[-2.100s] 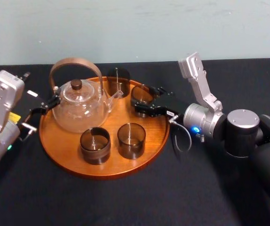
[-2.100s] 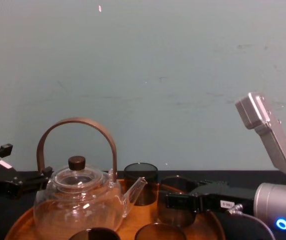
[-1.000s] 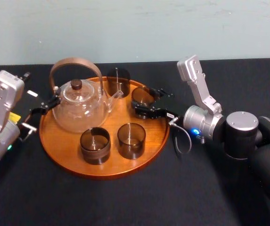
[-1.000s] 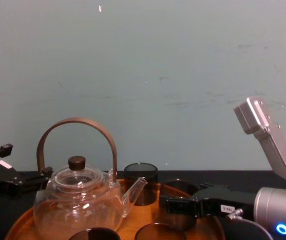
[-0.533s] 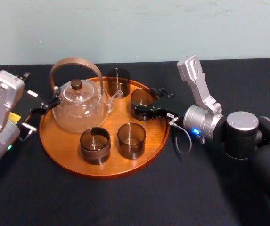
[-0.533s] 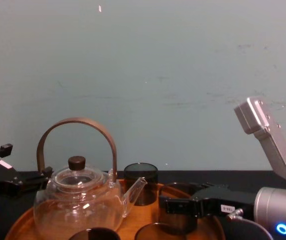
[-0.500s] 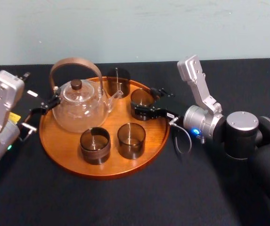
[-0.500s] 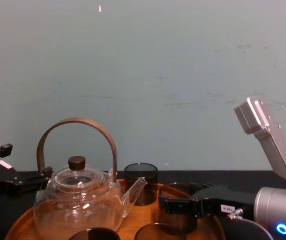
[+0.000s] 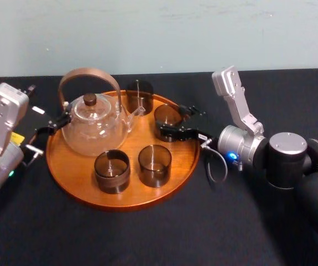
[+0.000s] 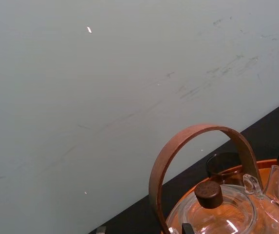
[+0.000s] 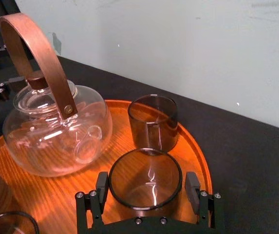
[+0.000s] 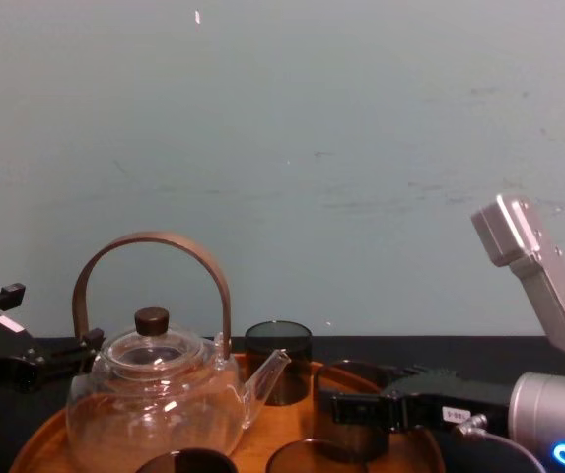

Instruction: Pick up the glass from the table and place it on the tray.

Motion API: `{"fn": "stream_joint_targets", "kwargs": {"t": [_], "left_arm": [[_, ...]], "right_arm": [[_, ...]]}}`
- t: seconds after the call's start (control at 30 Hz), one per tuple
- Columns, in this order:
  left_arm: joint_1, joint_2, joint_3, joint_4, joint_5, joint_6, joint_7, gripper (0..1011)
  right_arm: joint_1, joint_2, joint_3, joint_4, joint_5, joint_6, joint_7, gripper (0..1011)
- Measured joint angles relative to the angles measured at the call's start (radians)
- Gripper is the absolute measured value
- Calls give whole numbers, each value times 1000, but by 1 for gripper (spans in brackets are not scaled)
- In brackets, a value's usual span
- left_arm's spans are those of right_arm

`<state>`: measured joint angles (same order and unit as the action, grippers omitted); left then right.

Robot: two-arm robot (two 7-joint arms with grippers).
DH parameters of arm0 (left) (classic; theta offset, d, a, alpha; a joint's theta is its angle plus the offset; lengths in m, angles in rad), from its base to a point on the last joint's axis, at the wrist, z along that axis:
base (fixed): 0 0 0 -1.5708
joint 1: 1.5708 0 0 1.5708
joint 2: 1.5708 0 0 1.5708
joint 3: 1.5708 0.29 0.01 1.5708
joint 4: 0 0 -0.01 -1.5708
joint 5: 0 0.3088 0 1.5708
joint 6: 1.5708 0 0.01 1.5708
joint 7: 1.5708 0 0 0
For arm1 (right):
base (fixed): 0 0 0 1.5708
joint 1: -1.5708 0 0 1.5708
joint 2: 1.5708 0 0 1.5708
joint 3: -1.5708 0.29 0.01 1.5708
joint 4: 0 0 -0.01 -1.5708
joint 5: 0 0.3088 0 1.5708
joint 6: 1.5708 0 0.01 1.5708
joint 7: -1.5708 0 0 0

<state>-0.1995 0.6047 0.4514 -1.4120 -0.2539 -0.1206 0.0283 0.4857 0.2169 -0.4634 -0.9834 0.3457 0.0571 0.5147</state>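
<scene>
Glass (image 9: 166, 114) now set on tray (image 9: 72, 169), right gripper (image 9: 171, 121) jaws apart around it (eased back); left gripper (image 9: 50, 126) parked

The glass (image 9: 167, 115), a short smoky-brown tumbler, is standing upright and empty on the right side of the tray (image 9: 142, 194). It is sitting between the spread fingers of the right gripper (image 11: 147, 179). The tray, round, orange-brown wood with a low rim, is lying flat on the matte black table (image 9: 147, 238), left of the middle.
</scene>
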Motion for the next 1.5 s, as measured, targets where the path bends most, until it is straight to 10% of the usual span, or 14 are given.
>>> {"fn": "stream_joint_targets", "kwargs": {"t": [0.87, 1.5], "left_arm": [[0, 0, 0, 0, 0, 0, 0, 1009], [0, 0, 0, 0, 0, 0, 0, 1010]], "right_arm": [[-153, 127, 23, -222, 46, 24, 1, 1002], [-268, 233, 150, -373, 89, -7, -87, 1002]]}}
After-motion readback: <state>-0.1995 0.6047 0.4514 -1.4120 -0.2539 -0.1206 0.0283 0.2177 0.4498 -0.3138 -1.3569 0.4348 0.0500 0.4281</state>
